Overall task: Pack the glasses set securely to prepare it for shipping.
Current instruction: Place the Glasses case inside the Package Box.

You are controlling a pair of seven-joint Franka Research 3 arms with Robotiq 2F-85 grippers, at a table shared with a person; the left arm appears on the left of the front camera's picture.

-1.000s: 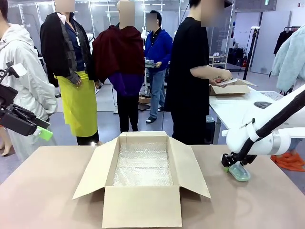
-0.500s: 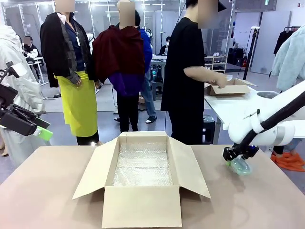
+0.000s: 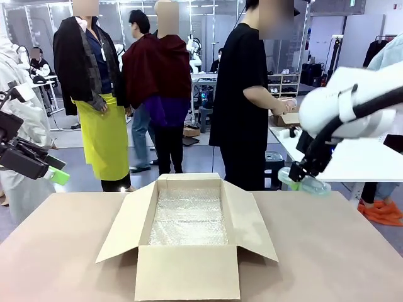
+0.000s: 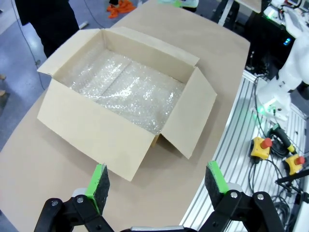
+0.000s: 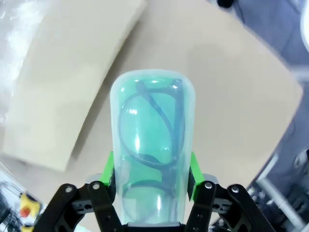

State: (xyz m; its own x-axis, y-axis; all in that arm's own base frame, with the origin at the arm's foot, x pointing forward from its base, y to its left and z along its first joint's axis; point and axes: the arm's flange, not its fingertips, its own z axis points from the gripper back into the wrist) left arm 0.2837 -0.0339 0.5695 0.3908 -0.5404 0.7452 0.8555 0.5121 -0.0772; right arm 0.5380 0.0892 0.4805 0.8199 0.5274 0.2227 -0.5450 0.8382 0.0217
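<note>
Brown tabletop [image 3: 327, 264] runs across the bottom of the front view. Dead centre on it sits the open cardboard box [image 3: 187, 272], flaps splayed out and bubble wrap [image 3: 189, 220] lining its floor, ready, I'd say, to cushion whatever goes in. At the left edge of that view the left gripper [image 4: 158, 180] hangs high. From its own camera it looks down on the box from off to one side, green-padded fingers spread wide with nothing between them; it seems parked out of the way.

Right of centre, just above the table's far edge in the frame, the right gripper [image 3: 304, 178] holds the mint-green case [image 5: 152, 145] clear of the surface. Its pads are clamped on the case's two long sides nearer the middle, so both ends stick out past the fingers with the glasses showing through the clear plastic — a grip that would let one end go into the box first, I'd guess. Its white arm [image 3: 352, 110] arches in from the upper right, wrist bent down and inward toward the box. Beyond, people [image 3: 245, 100] stand about the room.
</note>
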